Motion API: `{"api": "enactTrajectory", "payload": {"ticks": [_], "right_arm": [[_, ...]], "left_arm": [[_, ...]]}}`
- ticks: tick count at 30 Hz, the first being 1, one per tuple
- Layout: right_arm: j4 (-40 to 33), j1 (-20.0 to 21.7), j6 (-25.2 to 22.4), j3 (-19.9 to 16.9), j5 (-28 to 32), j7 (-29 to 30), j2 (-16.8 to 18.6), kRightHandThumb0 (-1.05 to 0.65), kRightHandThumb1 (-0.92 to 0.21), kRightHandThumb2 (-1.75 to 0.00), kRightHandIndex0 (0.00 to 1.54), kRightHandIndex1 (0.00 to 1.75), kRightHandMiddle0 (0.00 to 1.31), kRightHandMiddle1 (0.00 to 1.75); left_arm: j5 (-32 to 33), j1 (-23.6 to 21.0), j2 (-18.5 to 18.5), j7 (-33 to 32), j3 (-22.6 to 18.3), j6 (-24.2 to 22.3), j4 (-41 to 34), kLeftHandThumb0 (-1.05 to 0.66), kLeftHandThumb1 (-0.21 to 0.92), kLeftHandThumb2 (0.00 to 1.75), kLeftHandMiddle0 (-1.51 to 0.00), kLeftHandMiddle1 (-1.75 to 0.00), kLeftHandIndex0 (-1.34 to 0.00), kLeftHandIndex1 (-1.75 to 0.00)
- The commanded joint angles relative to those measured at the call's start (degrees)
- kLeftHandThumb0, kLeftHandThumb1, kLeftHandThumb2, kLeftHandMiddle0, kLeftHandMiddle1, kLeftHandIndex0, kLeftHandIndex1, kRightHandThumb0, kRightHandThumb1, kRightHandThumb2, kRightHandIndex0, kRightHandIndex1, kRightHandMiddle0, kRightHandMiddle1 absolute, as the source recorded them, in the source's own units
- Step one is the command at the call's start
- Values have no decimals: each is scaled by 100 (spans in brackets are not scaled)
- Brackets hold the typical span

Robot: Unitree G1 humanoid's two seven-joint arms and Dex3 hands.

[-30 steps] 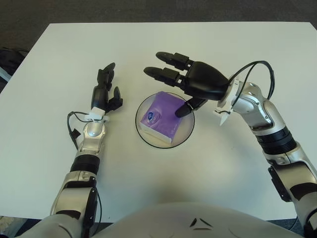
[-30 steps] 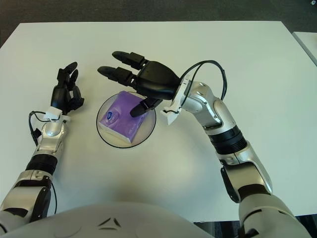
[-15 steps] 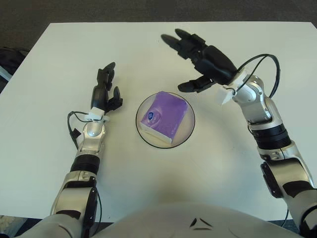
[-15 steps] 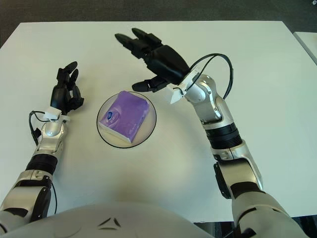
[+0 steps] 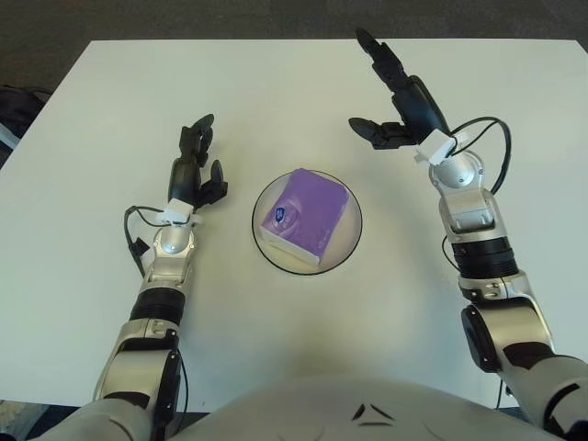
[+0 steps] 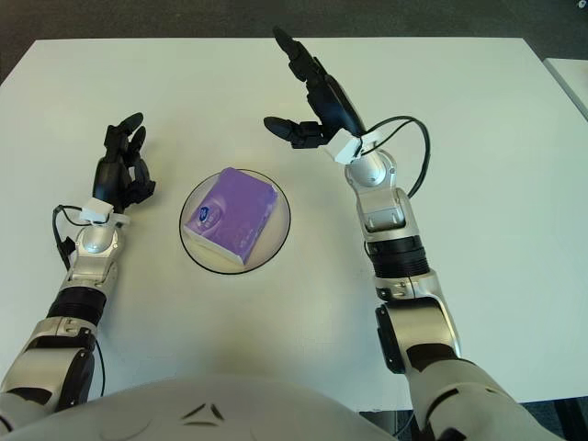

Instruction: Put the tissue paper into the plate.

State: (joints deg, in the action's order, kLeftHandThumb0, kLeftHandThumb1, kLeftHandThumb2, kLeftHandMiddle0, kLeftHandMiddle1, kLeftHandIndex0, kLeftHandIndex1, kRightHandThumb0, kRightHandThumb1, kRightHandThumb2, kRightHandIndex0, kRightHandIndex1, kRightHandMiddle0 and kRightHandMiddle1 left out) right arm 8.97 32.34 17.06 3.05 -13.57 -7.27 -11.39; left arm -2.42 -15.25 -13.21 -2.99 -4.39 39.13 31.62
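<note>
The purple plastic-wrapped tissue paper pack (image 5: 304,217) lies inside the round clear glass plate (image 5: 352,237) on the white table (image 5: 294,83), below and to the left of the right hand (image 5: 397,103). That hand is raised with fingers spread and holds nothing. The left hand (image 5: 195,170) shows to the left of the plate, fingers loosely spread and empty. The placement looks done. One risk: the pack sits close to the plate's rim, so a knock from a passing arm could tip it out.
</note>
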Motion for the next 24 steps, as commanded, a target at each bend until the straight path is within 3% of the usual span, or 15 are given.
{"api": "enactTrajectory", "payload": {"ticks": [1, 11, 18, 24], "right_arm": [[438, -79, 368, -286, 331, 461, 248, -105, -92, -45, 0, 0, 0, 0], [1080, -255, 1106, -407, 456, 780, 289, -105, -92, -65, 0, 0, 0, 0], [1264, -323, 1120, -430, 529, 888, 360, -105, -92, -82, 0, 0, 0, 0], [1324, -434, 907, -522, 929, 739, 507, -105, -92, -95, 0, 0, 0, 0]], "left_arm": [[44, 970, 469, 50, 136, -146, 472, -59, 92, 84, -36, -5, 0, -77], [73, 1022, 479, 62, 150, -231, 343, -59, 92, 83, -36, -5, 0, -77], [14, 1041, 474, 12, 161, -305, 281, -60, 92, 82, -36, -5, 0, -78], [9, 1055, 473, 9, 160, -353, 235, -62, 92, 82, -36, -5, 0, -78]]}}
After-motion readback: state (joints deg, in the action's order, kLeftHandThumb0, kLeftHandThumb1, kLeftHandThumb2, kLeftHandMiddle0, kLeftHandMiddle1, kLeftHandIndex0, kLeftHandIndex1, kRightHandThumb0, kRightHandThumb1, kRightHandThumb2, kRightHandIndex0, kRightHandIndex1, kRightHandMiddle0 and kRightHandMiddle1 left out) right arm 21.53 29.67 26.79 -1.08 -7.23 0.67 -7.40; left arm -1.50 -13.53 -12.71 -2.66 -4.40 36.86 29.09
